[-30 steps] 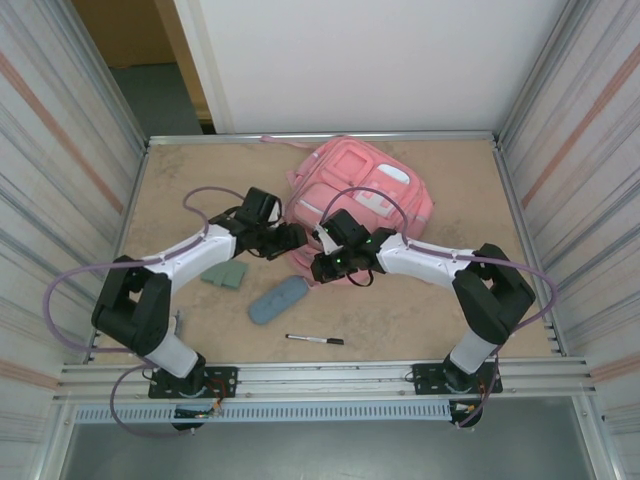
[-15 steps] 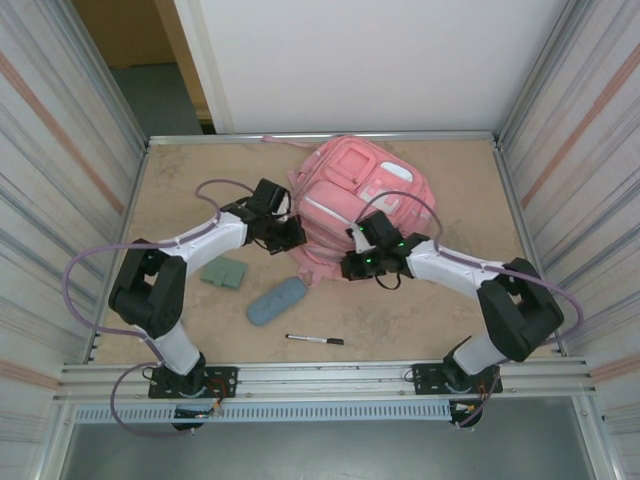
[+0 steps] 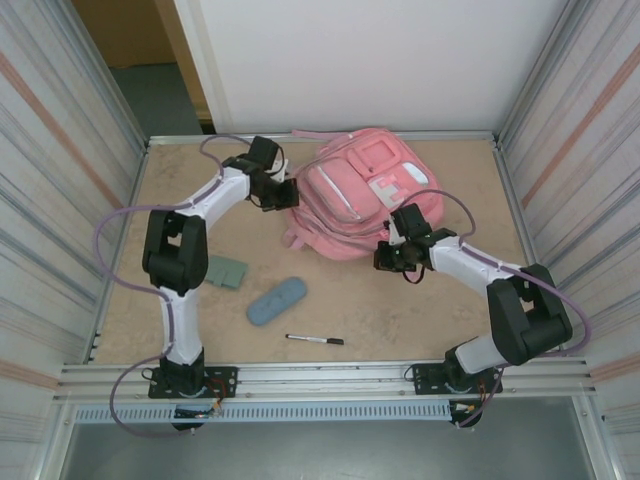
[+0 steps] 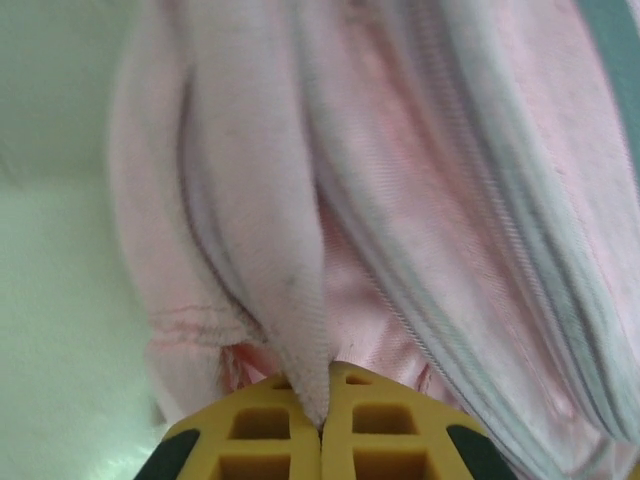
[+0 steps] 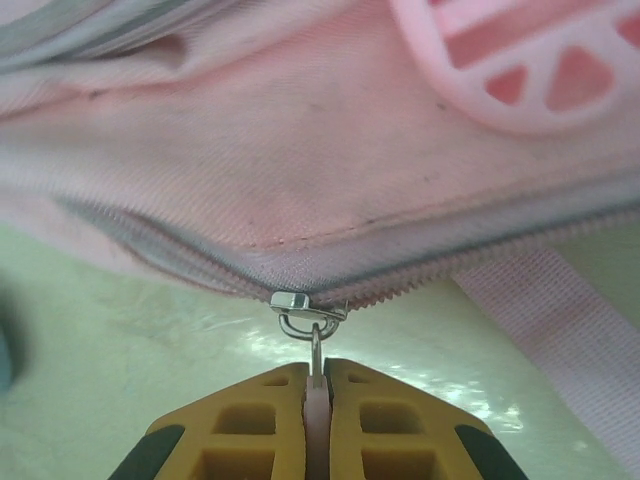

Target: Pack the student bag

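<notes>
Right wrist: student bag (image 5: 300, 180) lies ahead of right hand (image 5: 317, 370) pinching zip pull (image 5: 313, 328).

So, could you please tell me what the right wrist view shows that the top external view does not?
Right wrist: the right tool shut on the silver zip pull, close up. Top external: the left tool, plus a pen, blue case and green pad lying on the table. Both: the pink student bag.

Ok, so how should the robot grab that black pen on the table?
By the middle of the pen, coming straight down from above. It lies flat, pointing left to right, so squeeze across its thin barrel, one finger on the near side and one on the far side.
</notes>
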`<state>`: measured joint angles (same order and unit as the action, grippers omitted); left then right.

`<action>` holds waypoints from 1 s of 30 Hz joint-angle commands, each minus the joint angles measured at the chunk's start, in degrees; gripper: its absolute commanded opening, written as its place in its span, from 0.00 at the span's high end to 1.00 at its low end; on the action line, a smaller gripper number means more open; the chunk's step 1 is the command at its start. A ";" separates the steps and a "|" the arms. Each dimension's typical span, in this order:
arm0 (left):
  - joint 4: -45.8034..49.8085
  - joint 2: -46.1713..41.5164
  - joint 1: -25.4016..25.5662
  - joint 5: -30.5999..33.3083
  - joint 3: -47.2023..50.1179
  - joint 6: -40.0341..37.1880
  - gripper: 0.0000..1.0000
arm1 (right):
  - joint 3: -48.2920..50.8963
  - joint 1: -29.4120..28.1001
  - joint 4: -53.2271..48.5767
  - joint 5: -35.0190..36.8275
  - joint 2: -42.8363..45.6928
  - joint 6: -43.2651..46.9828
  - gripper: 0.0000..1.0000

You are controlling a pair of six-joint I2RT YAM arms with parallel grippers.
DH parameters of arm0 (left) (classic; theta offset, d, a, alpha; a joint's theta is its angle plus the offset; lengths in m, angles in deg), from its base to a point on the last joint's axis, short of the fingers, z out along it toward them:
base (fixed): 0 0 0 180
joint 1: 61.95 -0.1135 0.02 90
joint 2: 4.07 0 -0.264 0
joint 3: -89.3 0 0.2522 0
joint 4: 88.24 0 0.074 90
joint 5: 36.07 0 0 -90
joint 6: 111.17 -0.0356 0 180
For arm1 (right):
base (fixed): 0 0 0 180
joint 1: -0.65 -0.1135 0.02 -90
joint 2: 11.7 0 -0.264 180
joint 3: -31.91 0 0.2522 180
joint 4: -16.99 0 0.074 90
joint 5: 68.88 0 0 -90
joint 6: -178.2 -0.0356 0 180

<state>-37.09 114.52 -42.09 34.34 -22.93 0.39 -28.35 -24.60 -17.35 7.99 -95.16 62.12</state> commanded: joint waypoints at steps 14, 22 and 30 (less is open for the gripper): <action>-3.52 -24.75 6.68 7.52 22.22 12.61 0.45 | -7.36 -12.00 0.87 -2.19 -0.75 -2.63 1.00; -12.99 -25.69 12.95 11.05 32.74 21.45 0.42 | -8.76 -16.89 1.41 -1.54 -3.37 -3.09 1.00; -9.55 -16.09 14.53 21.98 26.53 21.10 0.49 | -7.21 -19.08 2.52 -0.68 -4.25 -4.03 1.00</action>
<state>-48.20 96.94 -27.43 47.69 6.55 20.46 -35.13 -42.59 -16.98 8.28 -99.44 59.19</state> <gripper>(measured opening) 0.524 0.076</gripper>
